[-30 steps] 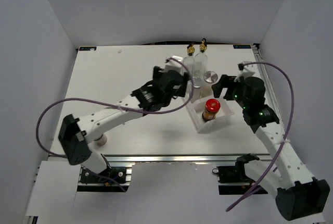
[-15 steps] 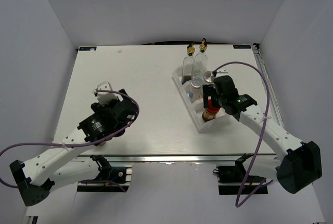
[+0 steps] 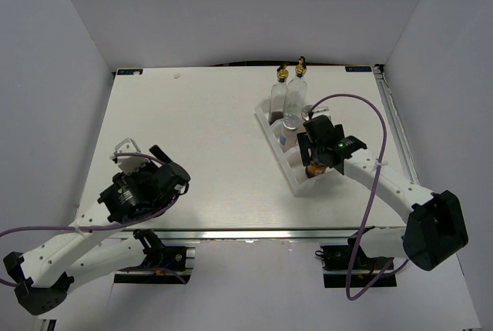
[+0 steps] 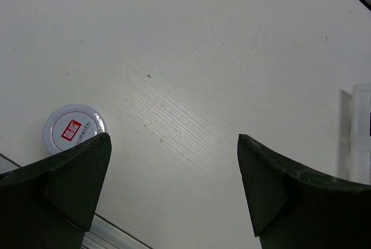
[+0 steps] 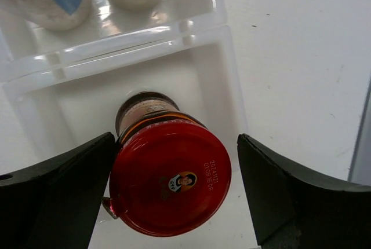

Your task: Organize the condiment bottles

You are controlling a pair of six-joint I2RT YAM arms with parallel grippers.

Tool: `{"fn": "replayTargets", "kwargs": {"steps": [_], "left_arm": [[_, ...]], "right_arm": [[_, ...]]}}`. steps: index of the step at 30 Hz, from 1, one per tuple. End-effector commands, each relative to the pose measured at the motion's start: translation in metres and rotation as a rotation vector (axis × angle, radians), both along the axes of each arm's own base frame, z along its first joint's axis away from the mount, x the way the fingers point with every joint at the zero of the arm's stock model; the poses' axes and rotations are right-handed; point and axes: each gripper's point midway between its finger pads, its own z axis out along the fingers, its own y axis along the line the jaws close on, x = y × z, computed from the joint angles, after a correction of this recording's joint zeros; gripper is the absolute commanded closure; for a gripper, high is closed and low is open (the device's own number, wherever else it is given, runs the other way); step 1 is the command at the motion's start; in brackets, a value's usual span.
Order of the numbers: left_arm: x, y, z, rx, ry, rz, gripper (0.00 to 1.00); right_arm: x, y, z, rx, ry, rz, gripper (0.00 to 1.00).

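Wide white table (image 3: pixel 208 138) fills the floor of the scene, faint wood grain showing up close (image 4: pixel 203 58), one tiny dark speck (image 4: pixel 149 76) on it. Over on the right half sits the white plastic tray (image 3: pixel 274 146), turned at a slant, its long side running from far left to near right. Close in, a glossy divider wall (image 5: pixel 116 40) splits one compartment from the next, and bare tabletop (image 5: pixel 290 58) lies just right of the tray's rim. Plain pale walls box it in: left (image 3: pixel 46 77), far (image 3: pixel 246 8), right (image 3: pixel 447 54). A silver metal rail (image 3: pixel 246 235) runs along the near edge.
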Motion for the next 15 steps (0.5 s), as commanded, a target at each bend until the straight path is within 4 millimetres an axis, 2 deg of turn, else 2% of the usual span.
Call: {"fn": "replayTargets", "kwargs": {"steps": [1, 5, 7, 8, 9, 12, 14, 15], "left_arm": [[-0.004, 0.011, 0.002, -0.001, -0.022, 0.044, 0.02], [-0.012, 0.018, -0.007, 0.017, 0.017, 0.061, 0.02], [-0.015, 0.02, -0.013, 0.022, 0.039, 0.058, 0.02], [-0.018, 0.022, -0.021, 0.029, 0.055, 0.058, 0.02], [-0.019, 0.022, -0.024, 0.018, 0.059, 0.058, 0.02], [-0.024, 0.027, -0.033, 0.0, 0.055, 0.065, 0.02], [-0.024, 0.029, -0.03, -0.037, 0.018, 0.082, 0.02], [-0.023, 0.03, -0.028, -0.037, 0.009, 0.087, 0.02]], "right_arm": [[0.01, -0.02, 0.023, -0.075, -0.082, -0.108, 0.11], [0.014, -0.011, 0.03, -0.024, -0.107, -0.071, 0.11], [0.016, 0.006, 0.035, 0.055, -0.119, -0.006, 0.11], [0.015, 0.013, 0.043, 0.087, -0.136, 0.037, 0.11], [0.015, 0.03, 0.05, 0.167, -0.15, 0.104, 0.11], [0.011, 0.053, 0.078, 0.292, -0.234, 0.229, 0.11], [0.013, 0.061, 0.109, 0.356, -0.337, 0.272, 0.11], [0.013, 0.062, 0.118, 0.365, -0.366, 0.286, 0.11]]}}
